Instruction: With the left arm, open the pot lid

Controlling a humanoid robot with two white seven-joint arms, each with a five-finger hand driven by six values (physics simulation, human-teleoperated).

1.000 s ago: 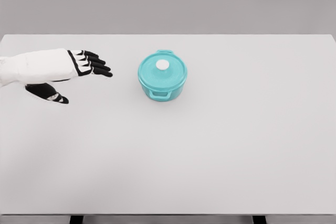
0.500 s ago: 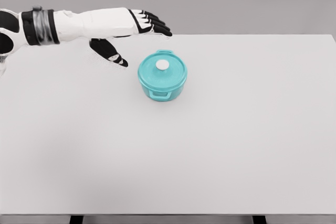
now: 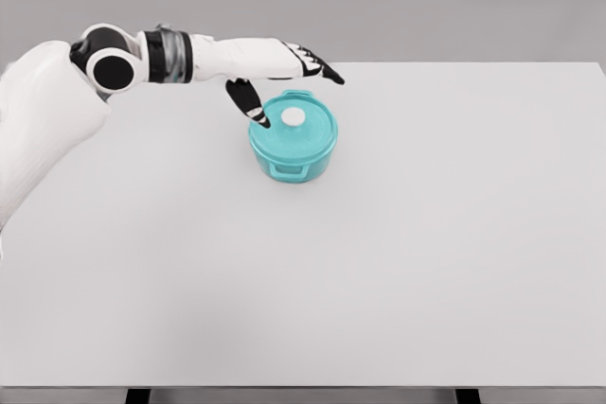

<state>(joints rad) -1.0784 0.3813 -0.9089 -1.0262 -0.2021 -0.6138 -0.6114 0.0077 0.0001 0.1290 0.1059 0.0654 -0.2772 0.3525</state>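
From the left edge my left arm [image 3: 180,54] reaches across the table [image 3: 426,262], the shoulder bulking large at the lower left and the forearm running almost level toward the middle. The left hand [image 3: 279,68] hangs over the back left of the pot [image 3: 294,137], fingers [image 3: 322,68] stretched out flat past the far rim and the thumb [image 3: 251,104] dropped down toward the lid's left side; it grips nothing, and I cannot tell whether the thumb tip touches the lid [image 3: 295,126] or only hovers above it. The pot sits a little left of the table's centre, toward the far side, upright, teal, lid seated. I judge this as the approach step: the hand is arriving over the lid but is not yet set on the knob [image 3: 294,117]. The next move calls for bringing the palm over that white knob, which points straight up at the lid's centre, then closing thumb and fingers around it before lifting. The pot is round, so its only long line runs through its two side handles, one at the near edge, one at the far edge, roughly toward and away from me. The right arm is out of view.
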